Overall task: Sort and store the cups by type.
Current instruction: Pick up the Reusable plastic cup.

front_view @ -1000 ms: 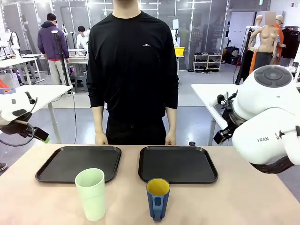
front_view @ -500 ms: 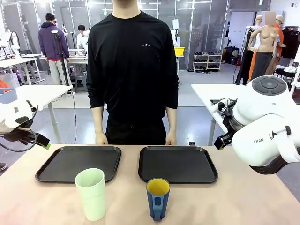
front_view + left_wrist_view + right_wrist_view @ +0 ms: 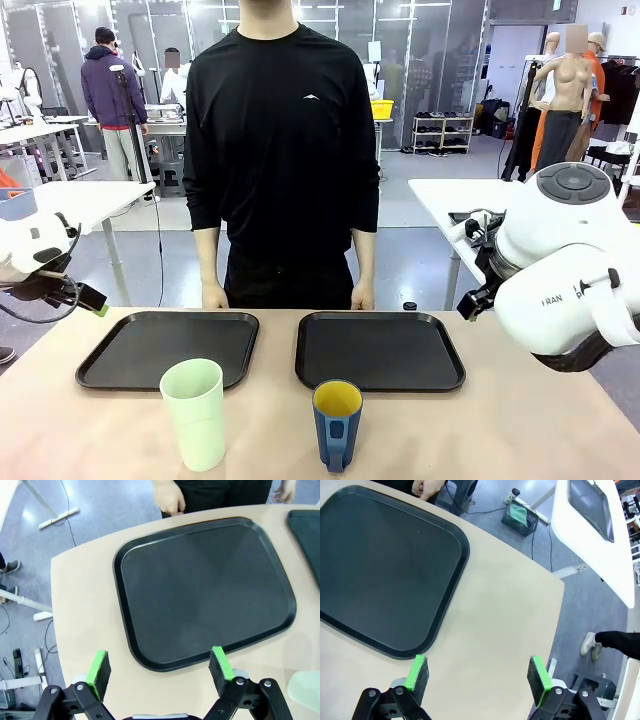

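On bench (image 3: 545,430), two black trays abreast: left tray (image 3: 140,355), right tray (image 3: 385,350), nothing on either. Upright mint tumbler (image 3: 195,415) just before left tray; blue mug (image 3: 337,425) before right tray. Both left gripper (image 3: 160,669) and right gripper (image 3: 477,673) hover high, fingers spread, empty. Sorting not yet begun, I'd say; next needs descent onto one cup.

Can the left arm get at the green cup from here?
Probably yes: the left gripper hangs open and empty near the left tray, and nothing stands between it and the green cup.
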`<state>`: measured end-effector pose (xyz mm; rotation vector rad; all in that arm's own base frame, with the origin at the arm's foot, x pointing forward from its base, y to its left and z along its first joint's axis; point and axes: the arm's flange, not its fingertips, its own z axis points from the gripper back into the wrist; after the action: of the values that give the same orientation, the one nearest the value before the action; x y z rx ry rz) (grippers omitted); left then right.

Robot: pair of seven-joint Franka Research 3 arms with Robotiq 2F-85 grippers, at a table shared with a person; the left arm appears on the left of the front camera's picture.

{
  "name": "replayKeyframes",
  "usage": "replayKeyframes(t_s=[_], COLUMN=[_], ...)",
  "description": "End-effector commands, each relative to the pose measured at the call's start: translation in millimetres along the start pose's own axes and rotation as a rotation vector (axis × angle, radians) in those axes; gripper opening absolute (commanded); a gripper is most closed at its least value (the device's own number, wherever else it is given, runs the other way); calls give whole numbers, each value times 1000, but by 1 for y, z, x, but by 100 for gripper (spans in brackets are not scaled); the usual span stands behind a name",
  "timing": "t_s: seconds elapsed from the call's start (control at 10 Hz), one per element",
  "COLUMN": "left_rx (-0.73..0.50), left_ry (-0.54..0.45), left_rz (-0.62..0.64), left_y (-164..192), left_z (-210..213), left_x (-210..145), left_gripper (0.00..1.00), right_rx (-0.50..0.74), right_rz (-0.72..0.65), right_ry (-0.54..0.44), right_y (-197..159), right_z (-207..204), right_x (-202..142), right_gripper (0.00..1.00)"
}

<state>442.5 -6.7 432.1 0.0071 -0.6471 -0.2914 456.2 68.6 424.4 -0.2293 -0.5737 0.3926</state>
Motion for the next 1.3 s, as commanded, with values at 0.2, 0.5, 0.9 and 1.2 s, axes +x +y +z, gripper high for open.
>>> replayKeyframes(t_s=[0.2, 0.5, 0.9, 1.2], left_rx=[0, 0, 0, 0], left_ry=[1, 1, 1, 1], left_rz=[2, 2, 2, 2], left_y=[1, 1, 1, 1], left_z=[0, 0, 0, 0], left_x=[0, 0, 0, 0], left_gripper=[100, 100, 100, 100], right_rx=[0, 0, 0, 0], right_rz=[-2, -2, -2, -2], right_ry=[0, 0, 0, 0], right_y=[-1, -1, -1, -1], right_z=[0, 0, 0, 0], right_x=[0, 0, 0, 0], right_gripper=[100, 100, 100, 100])
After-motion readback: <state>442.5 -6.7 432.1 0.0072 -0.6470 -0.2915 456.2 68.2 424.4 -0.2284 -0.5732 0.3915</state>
